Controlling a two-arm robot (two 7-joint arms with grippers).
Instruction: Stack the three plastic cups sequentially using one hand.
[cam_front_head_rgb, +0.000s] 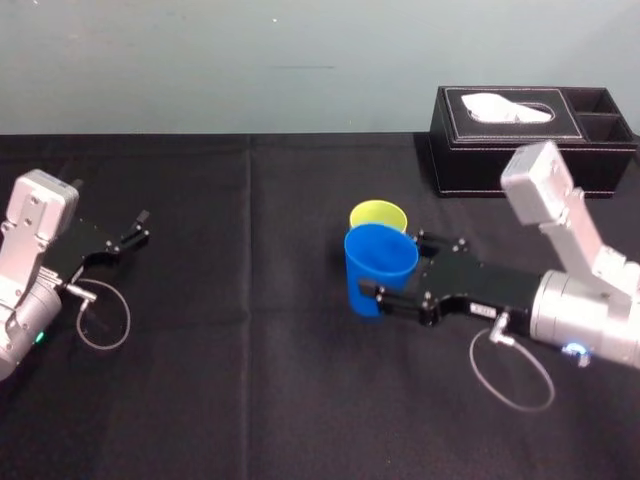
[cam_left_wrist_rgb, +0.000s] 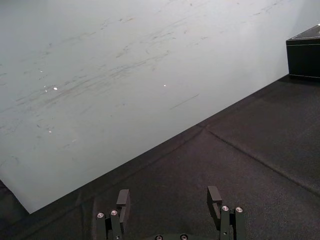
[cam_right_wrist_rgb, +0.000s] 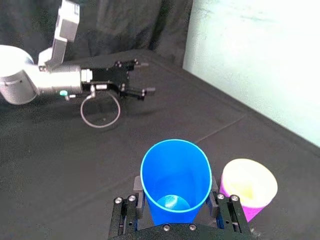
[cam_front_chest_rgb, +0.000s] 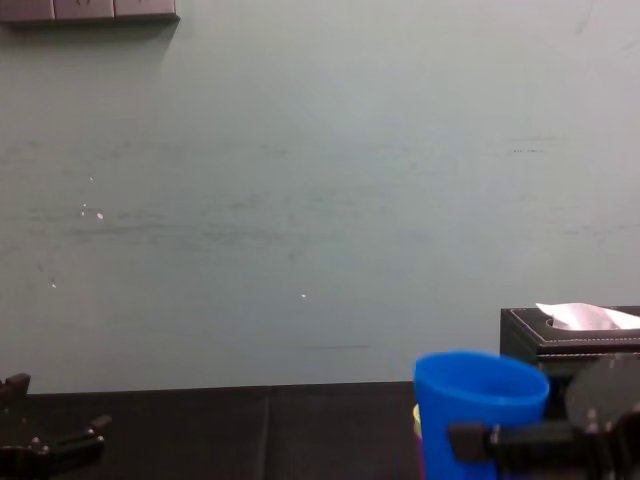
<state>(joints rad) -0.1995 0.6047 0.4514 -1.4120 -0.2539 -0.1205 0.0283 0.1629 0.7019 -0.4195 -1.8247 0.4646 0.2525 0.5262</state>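
black tablecloth (cam_front_head_rgb: 250, 390); right gripper (cam_front_head_rgb: 390, 272) clamps blue cup (cam_front_head_rgb: 380, 252) beside yellow-green cup (cam_front_head_rgb: 378, 214): best to centre it above, lower straight. left gripper (cam_front_head_rgb: 138, 230), fingers spread, idles well apart.

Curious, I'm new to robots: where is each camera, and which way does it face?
Head view: high, facing down at the table; both arms, right gripper holding the blue cup.
Chest view: low, facing the wall; right gripper's fingers.
Left wrist view: behind the open left gripper, parked left, facing the wall.
Right wrist view: behind its fingers, facing the blue cup.
Head and chest share the tissue box.
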